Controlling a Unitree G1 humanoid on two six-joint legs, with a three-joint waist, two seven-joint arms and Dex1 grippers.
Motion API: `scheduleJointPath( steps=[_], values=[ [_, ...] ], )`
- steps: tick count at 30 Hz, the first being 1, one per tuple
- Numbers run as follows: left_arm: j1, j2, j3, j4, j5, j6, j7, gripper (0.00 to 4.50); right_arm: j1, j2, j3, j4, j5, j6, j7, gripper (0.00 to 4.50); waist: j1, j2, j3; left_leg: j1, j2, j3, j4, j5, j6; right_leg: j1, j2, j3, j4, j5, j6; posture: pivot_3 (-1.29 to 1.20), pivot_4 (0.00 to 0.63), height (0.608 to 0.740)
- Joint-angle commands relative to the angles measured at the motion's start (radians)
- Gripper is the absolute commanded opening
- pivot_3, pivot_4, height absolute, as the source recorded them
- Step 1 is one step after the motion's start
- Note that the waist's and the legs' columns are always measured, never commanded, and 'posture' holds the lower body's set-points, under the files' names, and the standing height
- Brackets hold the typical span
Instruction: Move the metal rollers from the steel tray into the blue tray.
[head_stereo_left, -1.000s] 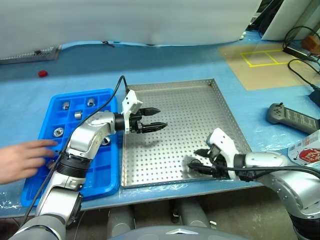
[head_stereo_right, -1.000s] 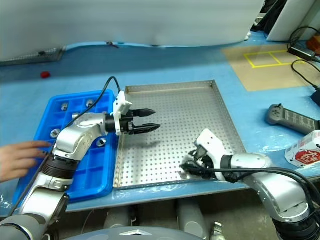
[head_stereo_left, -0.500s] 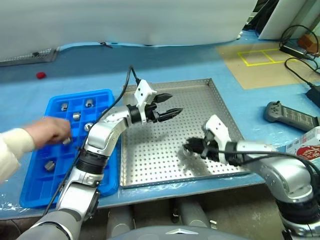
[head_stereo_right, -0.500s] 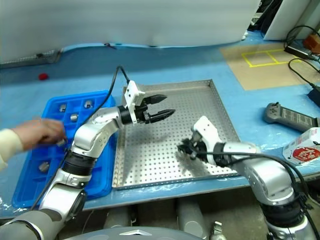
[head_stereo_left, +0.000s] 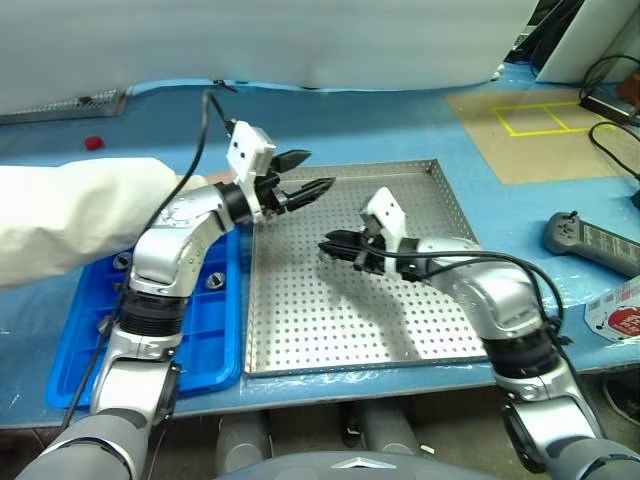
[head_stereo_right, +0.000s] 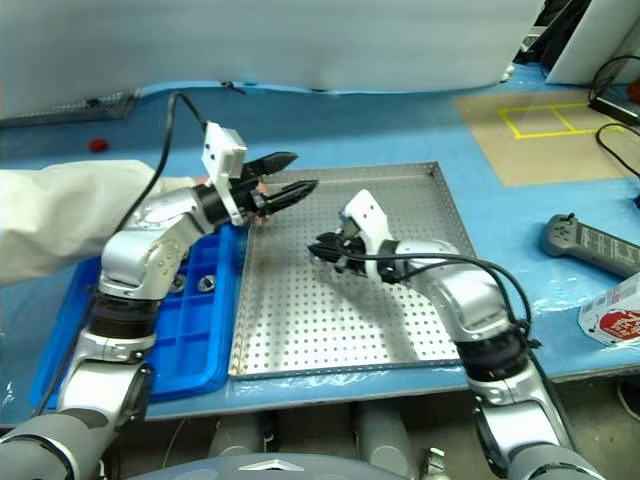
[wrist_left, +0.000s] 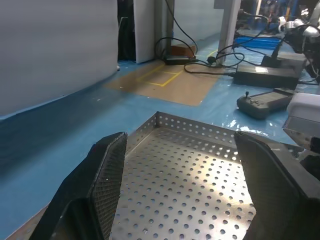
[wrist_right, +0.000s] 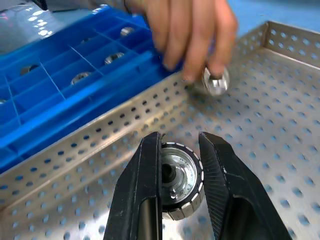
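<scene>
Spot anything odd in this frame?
Yes: a person's hand is putting a shiny metal roller back into the perforated steel tray, beside the blue compartment tray, against the transfer direction.

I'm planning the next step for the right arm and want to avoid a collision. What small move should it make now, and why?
Probably hold briefly, then carry on towards the blue tray. The right gripper is shut on a roller above the steel tray, but a person's hand is setting another roller down just ahead, between it and the blue tray.
</scene>
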Motion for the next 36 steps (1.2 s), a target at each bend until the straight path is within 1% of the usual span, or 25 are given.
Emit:
scheduleJointPath(
  steps=[1, 8, 12, 14, 19, 22, 27, 29, 31, 35, 36],
  values=[
    [-0.009, 0.052, 0.065, -0.054, -0.021, 0.011, 0.012, 3.62, -0.071, 0.055, 0.041, 0.053, -0.019, -0.09, 0.041, 0.72, 0.01, 0.0, 0.0, 0.0, 0.0, 0.0, 0.0, 0.0, 0.0, 0.0, 0.0, 0.0, 0.001, 0.0, 0.0, -0.06, 0.15, 0.74],
    [0.004, 0.157, 0.144, -0.085, -0.037, 0.037, 0.033, 3.62, -0.142, 0.153, 0.095, 0.172, -0.05, -0.183, 0.104, 0.72, 0.046, 0.0, 0.0, 0.001, 0.0, 0.0, -0.001, 0.002, -0.004, -0.001, 0.0, 0.0, 0.002, 0.0, 0.0, 0.03, 0.15, 0.74],
    [0.02, 0.19, 0.185, -0.107, -0.049, 0.053, 0.054, 3.62, -0.174, 0.22, 0.117, 0.22, -0.05, -0.21, 0.13, 0.72, 0.067, 0.0, 0.0, 0.0, 0.0, 0.0, -0.001, 0.003, -0.005, -0.001, 0.0, 0.0, 0.002, 0.0, 0.0, 0.08, 0.15, 0.74],
    [0.031, 0.198, 0.2, -0.123, -0.057, 0.062, 0.068, 3.62, -0.193, 0.261, 0.131, 0.257, -0.057, -0.223, 0.138, 0.72, 0.068, 0.0, 0.0, 0.0, 0.0, 0.0, -0.001, 0.003, -0.005, -0.002, 0.0, 0.0, 0.003, 0.0, 0.0, 0.1, 0.15, 0.74],
    [0.081, 0.205, 0.215, -0.205, -0.077, 0.095, 0.11, 3.62, -0.237, 0.337, 0.222, 0.41, -0.144, -0.29, 0.17, 0.72, 0.074, -0.001, 0.0, -0.002, 0.0, -0.001, -0.001, 0.005, -0.008, -0.009, -0.001, 0.0, 0.012, -0.003, -0.004, 0.15, 0.15, 0.74],
    [0.115, 0.209, 0.222, -0.234, -0.075, 0.104, 0.136, 3.62, -0.245, 0.357, 0.251, 0.45, -0.17, -0.312, 0.204, 0.72, 0.083, -0.001, 0.0, -0.003, 0.001, -0.002, -0.001, 0.007, -0.011, -0.012, 0.0, -0.001, 0.016, -0.004, -0.005, 0.17, 0.15, 0.74],
    [0.159, 0.217, 0.228, -0.254, -0.073, 0.105, 0.153, 3.62, -0.24, 0.372, 0.27, 0.476, -0.192, -0.319, 0.244, 0.72, 0.095, -0.001, 0.0, -0.003, 0.001, -0.005, -0.001, 0.007, -0.011, -0.011, 0.0, -0.002, 0.017, -0.004, -0.005, 0.19, 0.15, 0.74],
    [0.171, 0.217, 0.23, -0.254, -0.073, 0.1, 0.158, 3.62, -0.238, 0.38, 0.263, 0.486, -0.199, -0.32, 0.244, 1.44, 0.096, -0.001, 0.001, -0.003, 0.001, -0.006, -0.001, 0.007, -0.011, -0.011, 0.0, -0.002, 0.017, -0.004, -0.005, 0.19, 0.15, 0.74],
    [0.178, 0.216, 0.229, -0.248, -0.071, 0.094, 0.16, 3.62, -0.237, 0.381, 0.256, 0.492, -0.206, -0.321, 0.243, 2.0, 0.096, -0.001, 0.001, -0.003, 0.001, -0.006, -0.001, 0.007, -0.011, -0.011, 0.0, -0.002, 0.017, -0.004, -0.005, 0.18, 0.15, 0.74],
    [0.169, 0.212, 0.218, -0.222, -0.063, 0.079, 0.161, 3.62, -0.233, 0.363, 0.225, 0.482, -0.211, -0.34, 0.239, 3.33, 0.096, -0.001, 0.001, -0.004, 0.001, -0.007, -0.001, 0.007, -0.011, -0.012, 0.0, -0.002, 0.017, -0.004, -0.005, 0.16, 0.15, 0.74],
    [0.165, 0.21, 0.216, -0.215, -0.062, 0.076, 0.161, 3.62, -0.235, 0.358, 0.204, 0.477, -0.204, -0.341, 0.236, 3.33, 0.097, -0.001, 0.001, -0.004, 0.001, -0.007, -0.002, 0.007, -0.011, -0.011, 0.0, -0.002, 0.017, -0.004, -0.005, 0.16, 0.15, 0.74]
  ],
)
